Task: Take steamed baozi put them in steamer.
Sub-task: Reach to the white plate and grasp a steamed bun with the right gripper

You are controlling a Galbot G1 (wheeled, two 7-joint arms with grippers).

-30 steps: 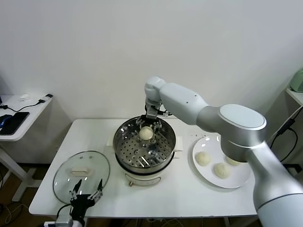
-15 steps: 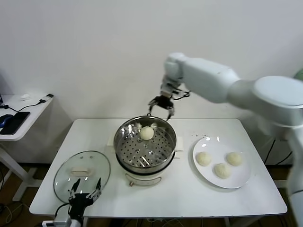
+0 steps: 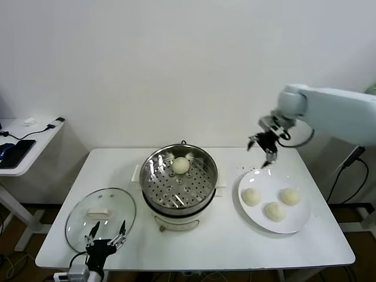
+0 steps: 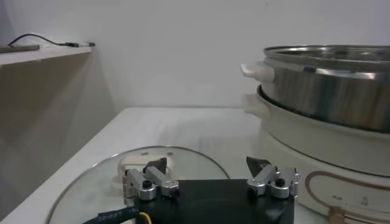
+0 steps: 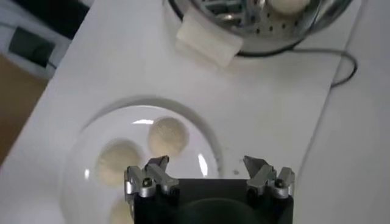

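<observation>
The steamer [image 3: 176, 191] stands mid-table with one steamed baozi [image 3: 181, 165] lying at the back of its perforated tray. Three more baozi [image 3: 251, 196], [image 3: 274, 211], [image 3: 289, 196] rest on the white plate [image 3: 296, 227] to its right. My right gripper [image 3: 262, 147] hangs open and empty above the plate's back left rim. In the right wrist view that gripper [image 5: 206, 162] is over the plate [image 5: 79, 152], with a baozi [image 5: 169, 135] just ahead of its fingers. My left gripper [image 3: 106, 236] is parked open, low at the table's front left.
A glass lid [image 3: 101, 212] with a white handle lies flat left of the steamer, right in front of my left gripper [image 4: 207, 164]. A side table [image 3: 23, 144] with a phone stands at the far left. The steamer's cable [image 5: 341, 61] runs behind it.
My right arm has swung from the steamer's back rim to the right, ending over the plate with its jaws empty. The baozi stays in the steamer. The left arm has not moved.
</observation>
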